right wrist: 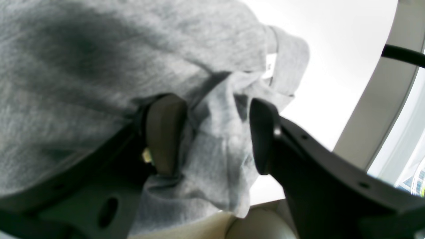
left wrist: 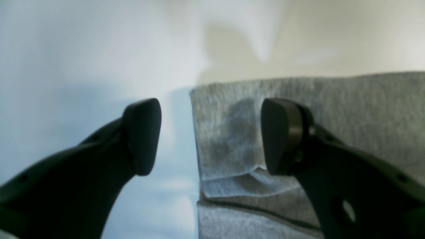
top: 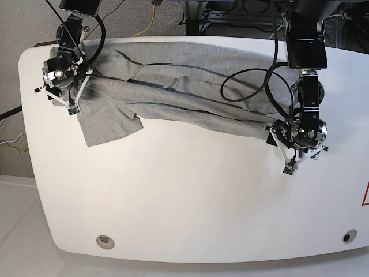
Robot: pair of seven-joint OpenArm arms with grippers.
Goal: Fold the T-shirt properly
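Note:
The grey T-shirt (top: 190,86) lies wrinkled across the far half of the white table (top: 202,202), with one sleeve spread out at the left. At its left end, my right gripper (top: 72,104) is open. In the right wrist view a bunched fold of the T-shirt (right wrist: 219,149) sits between the fingers of the right gripper (right wrist: 215,136), and cloth lies against the left finger (right wrist: 164,132). At the shirt's right end, my left gripper (top: 288,156) is open. In its wrist view the T-shirt (left wrist: 332,109) has its straight edge in the gap of the left gripper (left wrist: 212,136), with nothing pinched.
Black cables (top: 248,86) from the left arm loop over the shirt's right part. Two small holes (top: 104,241) sit near the table's front corners. The rounded table edge (top: 23,144) runs close to the right arm.

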